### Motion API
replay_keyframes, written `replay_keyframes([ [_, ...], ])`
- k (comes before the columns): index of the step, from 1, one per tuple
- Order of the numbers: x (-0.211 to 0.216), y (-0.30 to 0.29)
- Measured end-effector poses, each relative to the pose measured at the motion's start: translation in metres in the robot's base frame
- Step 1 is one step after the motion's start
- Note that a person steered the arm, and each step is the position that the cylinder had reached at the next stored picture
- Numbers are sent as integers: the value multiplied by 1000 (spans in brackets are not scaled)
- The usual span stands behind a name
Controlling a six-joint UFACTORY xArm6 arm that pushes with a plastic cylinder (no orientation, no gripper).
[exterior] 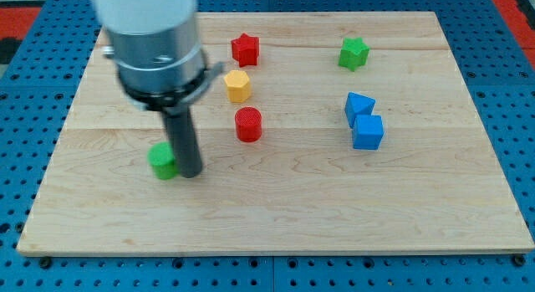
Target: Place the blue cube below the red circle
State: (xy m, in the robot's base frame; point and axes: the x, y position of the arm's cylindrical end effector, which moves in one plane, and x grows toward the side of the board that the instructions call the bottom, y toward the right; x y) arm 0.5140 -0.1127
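Wooden board (276, 217) fills most of view, blue pegboard surround. Big grey arm housing at upper left, dark rod down to my tip (191, 173), about 8 o'clock from board centre. No jaws on this rig, plain rod only, nothing held or gripped. Touching or just beside green block (164, 161) on tip's 9 o'clock side, shape unclear. Blue cube (368, 132) well apart, at 3 o'clock from tip, slightly up, right half of board; second blue block (359, 107), angular shape, touching it at 11 o'clock. Red circle (248, 125) at 1 o'clock from tip, near; blue cube at 3 o'clock from red circle. Goal spot at 6 o'clock of red circle, bare wood, between tip and cube. Judgement: needs tip round to cube's 3 o'clock face, then push toward 9 o'clock and a bit down. Yellow block (237, 86) and red star (245, 49) at 12 o'clock of red circle, green star (354, 53) top right, all out of path.
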Motion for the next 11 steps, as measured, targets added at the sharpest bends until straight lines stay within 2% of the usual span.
replay_keyframes([
  [1,2,58],
  [2,24,108],
  [3,9,143],
  [4,-8,260],
  [5,-68,286],
  [6,-80,264],
  [8,-21,235],
  [9,-18,195],
  [10,-17,126],
  [11,0,134],
])
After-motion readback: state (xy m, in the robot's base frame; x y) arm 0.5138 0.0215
